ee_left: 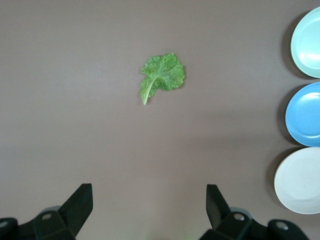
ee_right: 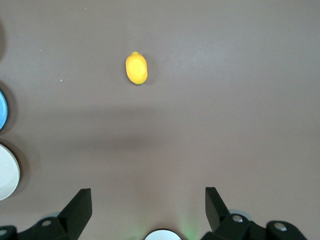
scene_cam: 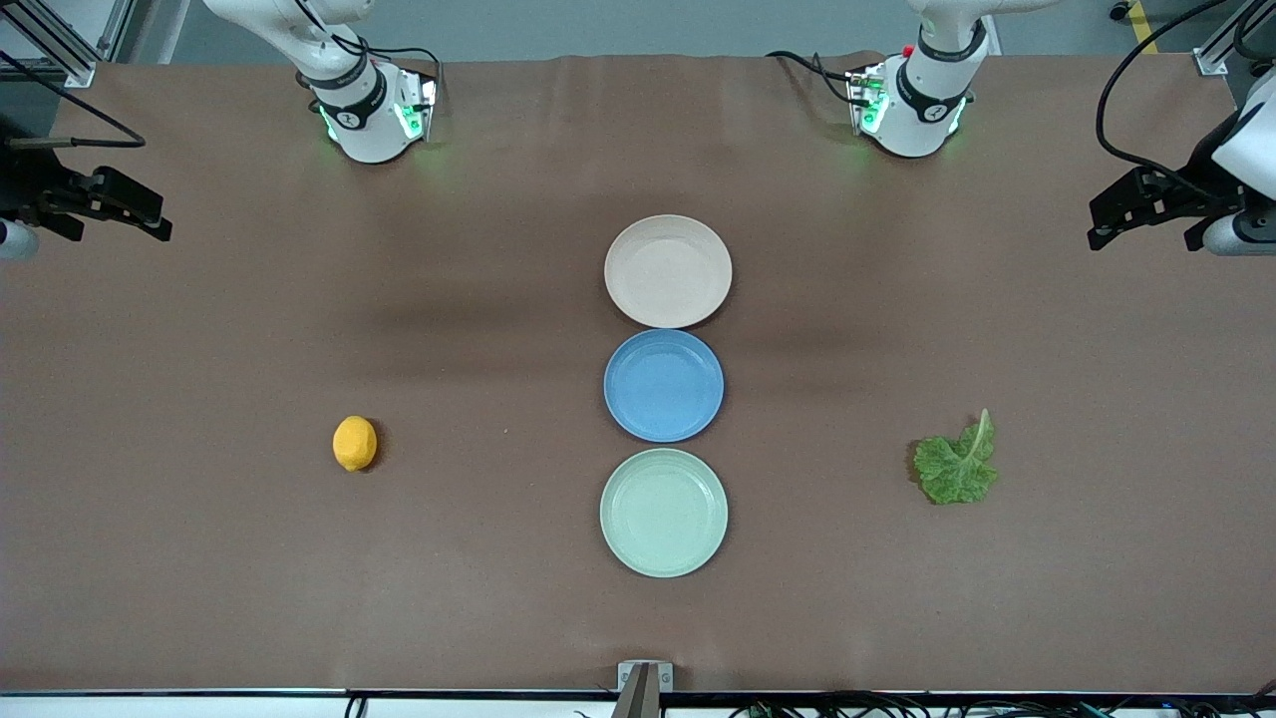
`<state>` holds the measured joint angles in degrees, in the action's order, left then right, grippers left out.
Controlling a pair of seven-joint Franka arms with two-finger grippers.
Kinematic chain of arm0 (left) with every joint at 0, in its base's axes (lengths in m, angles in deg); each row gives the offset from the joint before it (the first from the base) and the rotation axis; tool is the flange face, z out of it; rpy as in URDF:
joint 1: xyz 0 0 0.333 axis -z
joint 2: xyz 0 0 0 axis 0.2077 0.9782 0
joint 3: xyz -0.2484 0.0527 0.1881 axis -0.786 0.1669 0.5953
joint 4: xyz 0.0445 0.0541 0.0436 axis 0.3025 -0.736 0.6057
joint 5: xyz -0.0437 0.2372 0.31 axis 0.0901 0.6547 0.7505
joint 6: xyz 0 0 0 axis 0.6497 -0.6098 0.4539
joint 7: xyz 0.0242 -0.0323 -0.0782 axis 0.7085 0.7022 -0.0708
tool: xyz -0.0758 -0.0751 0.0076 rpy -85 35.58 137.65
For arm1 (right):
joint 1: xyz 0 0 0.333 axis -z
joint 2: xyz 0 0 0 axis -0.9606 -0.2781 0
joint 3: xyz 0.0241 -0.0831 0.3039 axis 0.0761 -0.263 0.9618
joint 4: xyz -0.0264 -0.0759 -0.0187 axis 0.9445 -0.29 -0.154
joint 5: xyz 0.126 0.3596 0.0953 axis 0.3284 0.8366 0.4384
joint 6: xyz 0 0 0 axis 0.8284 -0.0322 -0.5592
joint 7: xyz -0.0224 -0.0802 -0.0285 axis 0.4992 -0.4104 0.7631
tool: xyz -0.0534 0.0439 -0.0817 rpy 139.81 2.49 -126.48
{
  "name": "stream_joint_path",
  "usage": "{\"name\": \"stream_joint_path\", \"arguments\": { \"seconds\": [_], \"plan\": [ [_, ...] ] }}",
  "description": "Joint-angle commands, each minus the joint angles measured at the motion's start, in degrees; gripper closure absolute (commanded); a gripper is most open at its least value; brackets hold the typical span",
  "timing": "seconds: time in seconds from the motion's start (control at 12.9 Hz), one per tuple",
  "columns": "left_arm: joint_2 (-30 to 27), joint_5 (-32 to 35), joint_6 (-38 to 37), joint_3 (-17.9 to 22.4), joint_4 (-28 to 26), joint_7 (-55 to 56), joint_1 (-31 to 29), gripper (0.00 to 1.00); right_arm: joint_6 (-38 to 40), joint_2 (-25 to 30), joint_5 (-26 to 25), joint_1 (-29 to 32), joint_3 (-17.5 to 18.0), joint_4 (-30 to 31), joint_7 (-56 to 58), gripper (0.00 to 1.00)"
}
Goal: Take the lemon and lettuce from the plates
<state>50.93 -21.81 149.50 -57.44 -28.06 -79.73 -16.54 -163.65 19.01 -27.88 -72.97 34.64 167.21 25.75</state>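
The lemon [scene_cam: 355, 443] lies on the bare brown table toward the right arm's end, also in the right wrist view [ee_right: 136, 68]. The lettuce [scene_cam: 957, 467] lies on the bare table toward the left arm's end, also in the left wrist view [ee_left: 162, 76]. The beige-pink plate [scene_cam: 668, 270] and the mint green plate [scene_cam: 664, 512] stand empty in the table's middle. My left gripper [scene_cam: 1146, 234] [ee_left: 150, 205] is open and empty, high over the table's left-arm end. My right gripper [scene_cam: 110, 224] [ee_right: 148, 207] is open and empty over the right-arm end.
An empty blue plate [scene_cam: 664, 385] stands between the two other plates, the three in a row. The left wrist view shows all three plates: mint [ee_left: 310, 42], blue [ee_left: 306, 117], beige [ee_left: 300, 180]. The arm bases [scene_cam: 374, 110] [scene_cam: 912, 105] stand farthest from the front camera.
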Motion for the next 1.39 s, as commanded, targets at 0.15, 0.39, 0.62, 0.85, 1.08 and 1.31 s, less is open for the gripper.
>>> {"name": "stream_joint_path", "arguments": {
  "seconds": [0.15,0.39,0.62,0.85,1.08,1.31],
  "plan": [
    [1.39,0.97,-0.37,0.00,2.81,0.29,0.51,0.00,-0.83,-0.04,1.29,0.17,0.31,-0.92,-0.66,0.00],
    [1.39,0.53,-0.90,0.00,2.73,0.38,0.34,0.00,-1.54,-0.04,0.59,0.17,0.48,-0.92,-0.14,0.00],
    [1.39,0.36,-1.60,0.00,2.81,0.64,0.43,0.00,-1.72,0.05,0.59,0.17,0.39,-0.92,-0.05,0.00],
    [1.39,0.18,-2.39,0.00,2.73,1.07,0.43,0.00,-1.98,0.05,0.59,0.34,0.39,-1.01,1.44,0.00],
    [1.39,0.18,-2.48,0.00,2.81,2.22,0.51,0.00,-2.42,0.05,0.59,0.43,0.31,-1.01,2.24,0.00],
    [1.39,0.18,-2.48,-0.09,2.81,2.13,0.51,0.00,-1.90,0.22,0.59,0.70,0.13,-0.84,3.03,0.00]
  ]
}}
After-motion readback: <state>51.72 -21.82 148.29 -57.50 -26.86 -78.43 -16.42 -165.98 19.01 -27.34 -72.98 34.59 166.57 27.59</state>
